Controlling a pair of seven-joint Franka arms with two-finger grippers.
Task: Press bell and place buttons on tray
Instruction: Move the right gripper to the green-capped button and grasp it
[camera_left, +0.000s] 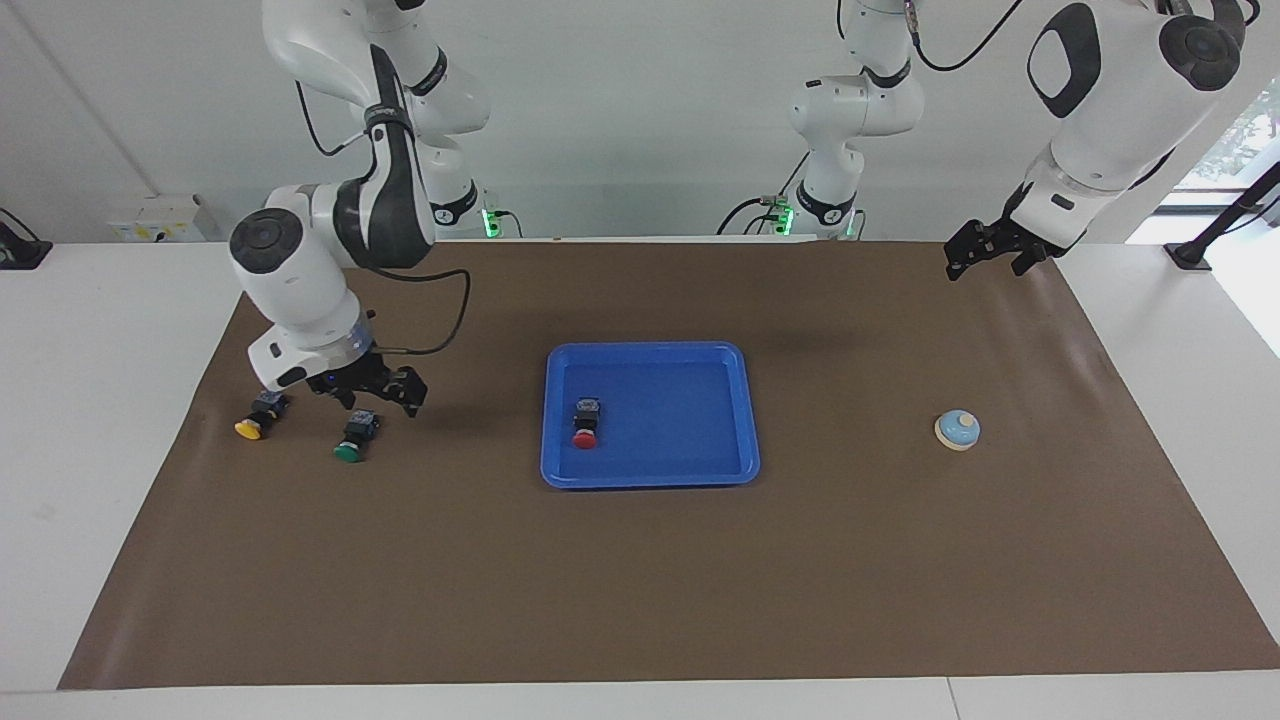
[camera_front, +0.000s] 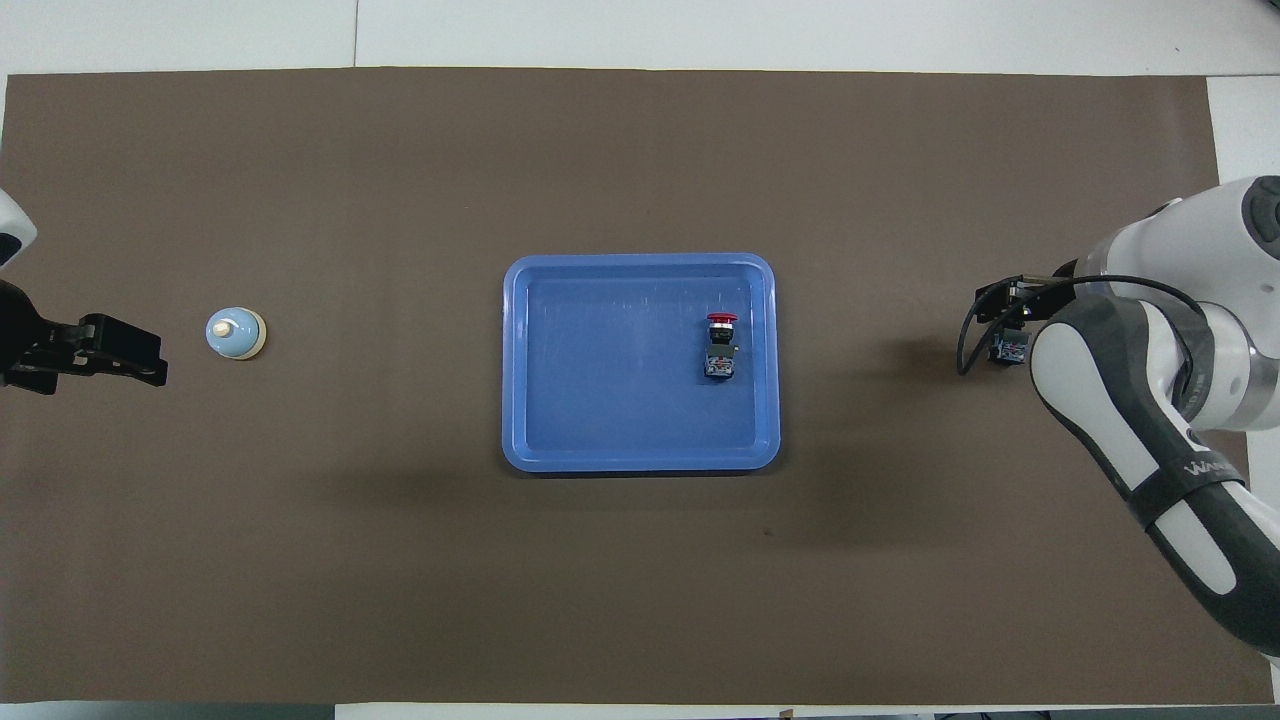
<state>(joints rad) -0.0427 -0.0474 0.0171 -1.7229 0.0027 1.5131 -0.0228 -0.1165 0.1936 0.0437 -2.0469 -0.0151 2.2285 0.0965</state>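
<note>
Red button (camera_left: 586, 425) alone in blue tray (camera_left: 648, 474); both hands open and empty.

You have the red button (camera_left: 586, 424) lying on its side in the bright-blue tray (camera_left: 650, 475), black body toward the robots, cap pointing away, in the half of the tray toward the right arm's end. The green button (camera_left: 354, 438) lies tipped over on the brown mat just beneath your right gripper (camera_left: 372, 392); the yellow button (camera_left: 259, 417) lies beside it, closer to the table's end. The light-blue bell (camera_left: 958, 429) with its cream knob stands upright, well clear of your raised left gripper (camera_left: 985, 253).
</note>
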